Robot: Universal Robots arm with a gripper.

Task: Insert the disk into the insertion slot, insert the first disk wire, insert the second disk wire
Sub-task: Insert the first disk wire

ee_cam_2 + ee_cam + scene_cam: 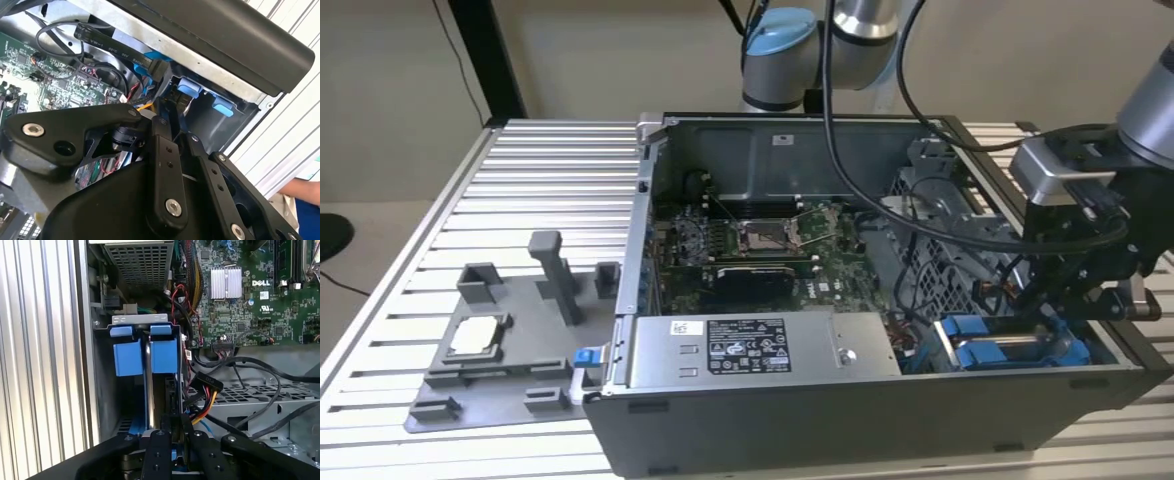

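The disk's blue carrier [164,356] stands on edge in the insertion slot [140,319], a grey metal bay at the case's corner on the exterior view's right [1014,350]. My gripper [179,432] hangs over the rear end of that bay [1070,300]. In both wrist views its fingers [162,150] are close together, shut on a small black wire plug [169,107]. A flat black cable with a blue piece [151,63] runs down toward that plug. A second black plug with yellow, red and orange leads [207,384] lies loose beside the bay.
The open case holds a green motherboard [767,255], a square processor socket [763,235] and a grey power box with a white sticker [747,345]. Cables [250,365] cross near the bay. A grey fixture [494,340] sits on the slatted table. A person's sleeve [302,197] shows.
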